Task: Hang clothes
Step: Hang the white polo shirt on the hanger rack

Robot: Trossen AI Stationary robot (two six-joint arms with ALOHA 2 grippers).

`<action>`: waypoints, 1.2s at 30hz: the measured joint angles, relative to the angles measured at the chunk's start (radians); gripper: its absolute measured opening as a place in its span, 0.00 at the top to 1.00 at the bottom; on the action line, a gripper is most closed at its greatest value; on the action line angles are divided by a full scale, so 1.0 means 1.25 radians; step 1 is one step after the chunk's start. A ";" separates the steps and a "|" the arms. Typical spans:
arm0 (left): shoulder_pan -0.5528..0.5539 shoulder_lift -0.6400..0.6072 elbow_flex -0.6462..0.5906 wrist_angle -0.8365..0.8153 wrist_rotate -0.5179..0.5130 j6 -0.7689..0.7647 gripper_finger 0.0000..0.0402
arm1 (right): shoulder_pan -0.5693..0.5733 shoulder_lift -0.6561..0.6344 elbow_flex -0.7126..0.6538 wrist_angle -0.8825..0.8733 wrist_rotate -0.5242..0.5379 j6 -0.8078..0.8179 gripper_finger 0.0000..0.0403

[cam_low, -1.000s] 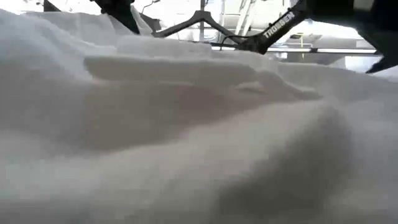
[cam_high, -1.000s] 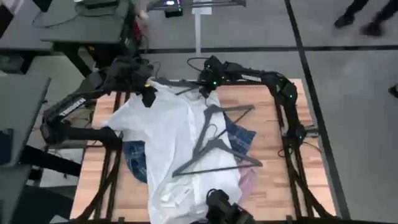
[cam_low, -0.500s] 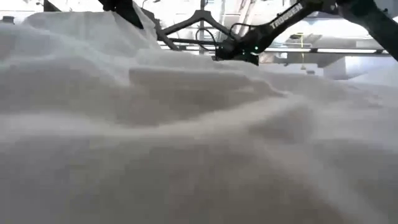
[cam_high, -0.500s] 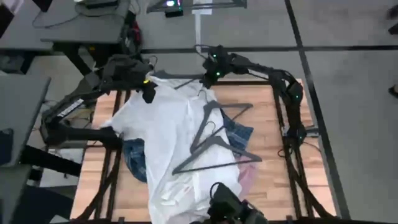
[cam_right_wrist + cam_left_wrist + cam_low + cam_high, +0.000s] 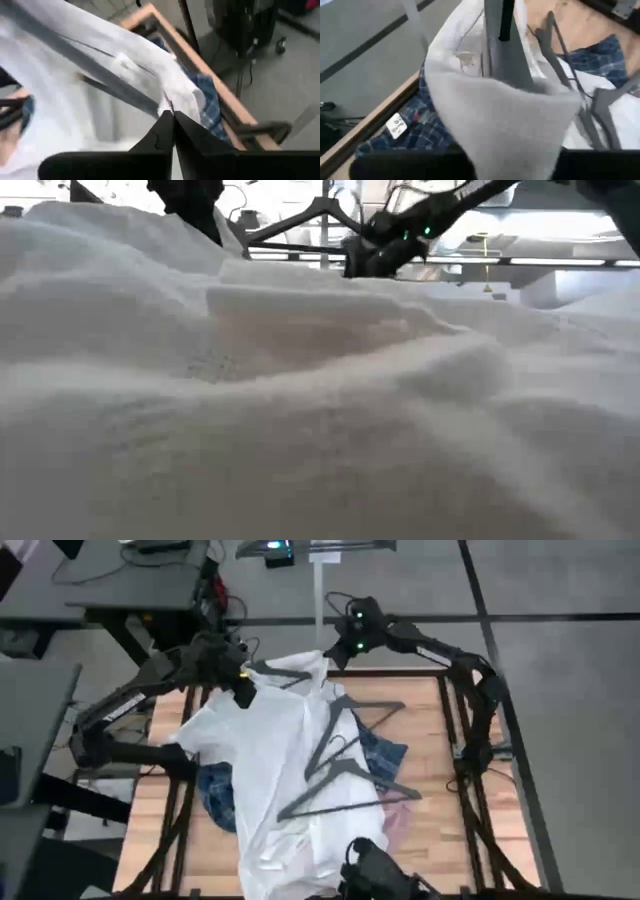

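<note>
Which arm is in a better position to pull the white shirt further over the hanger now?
Probably the right: the right gripper already pinches the white shirt by its collar edge at the table's far side. The left gripper is occupied holding the hanger.

White shirt [image 5: 275, 755] covers counter [image 5: 440, 830] centre, two loose hangers [image 5: 345, 765] lying on it. Bare wood on right side gives free passage. Left claw [image 5: 243, 692] and right claw [image 5: 333, 650] crowd far edge, hanger [image 5: 285, 672] between them.

Two dark jointed arms, green lights glowing near the right wrist, white lettering seemingly on one link.
</note>
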 joint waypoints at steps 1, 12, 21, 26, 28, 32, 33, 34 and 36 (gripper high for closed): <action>0.002 0.005 0.000 0.005 0.000 0.000 0.95 | 0.009 -0.017 0.000 0.004 0.000 0.008 1.00; 0.005 0.060 0.000 0.070 0.085 0.035 0.95 | 0.114 -0.177 0.000 0.081 0.057 0.086 1.00; 0.005 0.082 -0.002 0.072 0.139 0.065 0.95 | 0.213 -0.238 0.000 0.159 0.085 0.121 1.00; 0.049 0.064 -0.002 0.170 0.128 0.035 0.95 | 0.308 -0.267 0.000 0.117 0.090 0.094 1.00; 0.061 0.049 -0.002 0.202 0.148 0.027 0.95 | 0.340 -0.270 0.000 0.068 0.092 0.093 1.00; 0.067 0.006 -0.002 0.241 0.205 0.038 0.95 | 0.397 -0.257 0.002 -0.054 0.122 0.092 1.00; 0.067 -0.005 -0.002 0.249 0.220 0.044 0.95 | 0.406 -0.251 0.002 -0.078 0.141 0.093 1.00; 0.067 -0.015 -0.002 0.255 0.232 0.050 0.95 | 0.412 -0.242 0.002 -0.104 0.165 0.099 1.00; 0.067 -0.038 -0.002 0.253 0.246 0.059 0.95 | 0.423 -0.219 0.002 -0.133 0.218 0.122 0.99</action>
